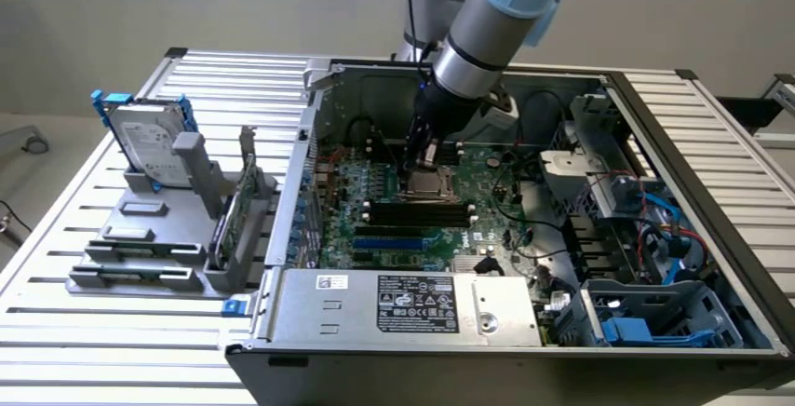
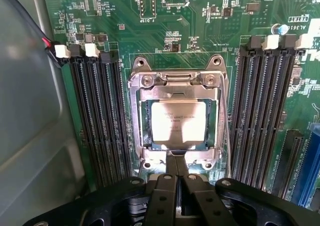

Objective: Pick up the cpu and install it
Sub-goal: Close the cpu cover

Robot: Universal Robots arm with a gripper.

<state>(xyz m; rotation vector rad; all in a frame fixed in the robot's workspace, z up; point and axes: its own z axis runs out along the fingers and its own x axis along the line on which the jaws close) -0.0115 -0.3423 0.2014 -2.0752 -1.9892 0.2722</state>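
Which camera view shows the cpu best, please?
The wrist view: the cpu lies face-on inside the socket frame, unobstructed. The exterior view shows the cpu as a small silver patch beneath the gripper.

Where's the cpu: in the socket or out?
In. The cpu lies flat inside the socket frame, silver top up. The jaws stand shut at its edge; whether they touch it, cannot tell.
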